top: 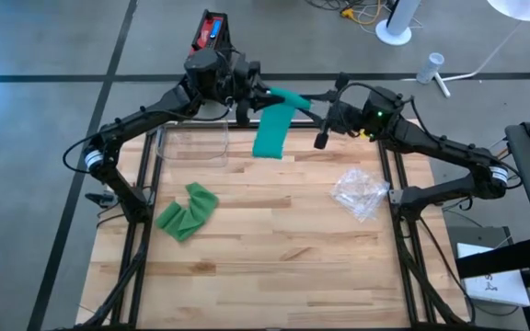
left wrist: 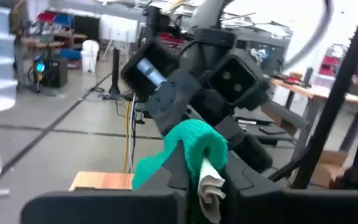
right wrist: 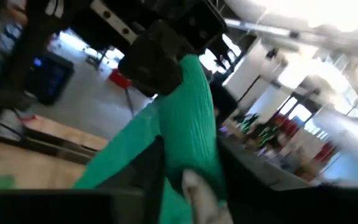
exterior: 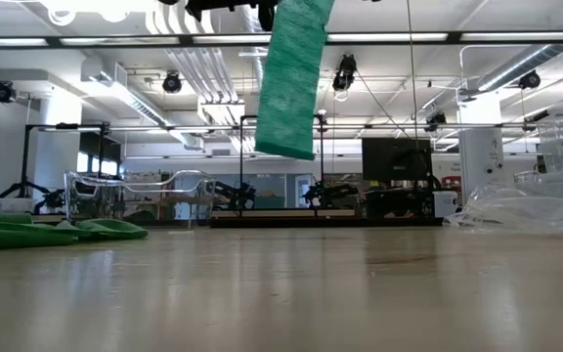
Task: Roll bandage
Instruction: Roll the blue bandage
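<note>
Two arms meet above the far edge of the table point(top: 274, 239), each gripper at one end of a raised green bandage point(top: 272, 129). Left gripper point(top: 244, 108): jaws closed on the rolled end of the bandage, as the left wrist view shows, where green cloth with a pale inner layer sits pinched between the dark fingers point(left wrist: 169, 177). Right gripper point(top: 323, 124): it faces the left one from the other side, with the bandage lying between its fingers point(right wrist: 148, 165) in the right wrist view; whether those jaws clamp the cloth or stand slightly apart cannot be told. From the held end a flat tail of bandage hangs straight down, clear of the table, its lower edge well above the wood in the low view. Surroundings: a clear plastic box point(top: 194, 145) stands on the table just below the left gripper, beside the hanging tail. A second, crumpled green bandage point(top: 188, 211) lies on the table's left part, well apart from the grippers. A crumpled clear wrapper point(top: 361, 191) lies on the right part, under the right arm. Nothing on the table touches the hanging tail.
</note>
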Controlling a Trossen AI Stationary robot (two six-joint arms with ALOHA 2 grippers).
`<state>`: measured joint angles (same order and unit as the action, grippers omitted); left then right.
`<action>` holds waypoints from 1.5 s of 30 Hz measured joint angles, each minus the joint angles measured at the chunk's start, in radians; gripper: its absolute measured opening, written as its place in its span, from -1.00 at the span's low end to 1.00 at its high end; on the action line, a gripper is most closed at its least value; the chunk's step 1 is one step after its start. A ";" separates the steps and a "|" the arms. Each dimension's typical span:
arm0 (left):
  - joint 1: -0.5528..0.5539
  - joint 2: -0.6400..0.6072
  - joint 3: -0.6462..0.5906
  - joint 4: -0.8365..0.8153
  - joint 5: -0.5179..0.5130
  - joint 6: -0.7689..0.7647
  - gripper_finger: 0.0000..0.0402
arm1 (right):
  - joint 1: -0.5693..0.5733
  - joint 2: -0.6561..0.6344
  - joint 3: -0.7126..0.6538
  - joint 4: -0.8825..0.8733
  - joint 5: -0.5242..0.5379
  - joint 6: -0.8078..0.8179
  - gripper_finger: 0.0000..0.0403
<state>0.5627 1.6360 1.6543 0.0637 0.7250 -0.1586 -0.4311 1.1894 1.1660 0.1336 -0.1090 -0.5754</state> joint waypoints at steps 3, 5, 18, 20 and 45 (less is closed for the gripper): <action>0.016 -0.001 0.000 0.005 0.086 0.072 -0.91 | 0.000 -0.015 0.008 -0.036 -0.065 0.110 -0.01; 0.024 -0.002 0.000 -0.002 0.149 0.126 -0.90 | 0.000 -0.033 0.018 -0.050 -0.132 0.170 0.16; 0.030 -0.002 0.000 -0.028 0.314 0.468 -0.87 | -0.005 -0.008 0.052 -0.082 -0.258 0.441 0.49; 0.030 -0.002 0.000 -0.028 0.314 0.469 -0.86 | -0.006 0.003 0.052 -0.079 -0.259 0.447 0.44; 0.031 -0.004 0.001 -0.026 0.266 0.437 -0.63 | -0.012 0.096 0.146 -0.159 -0.249 0.288 -0.91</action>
<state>0.5941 1.6321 1.6554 0.0372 0.9906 0.2784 -0.4431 1.2850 1.3115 -0.0250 -0.3580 -0.2878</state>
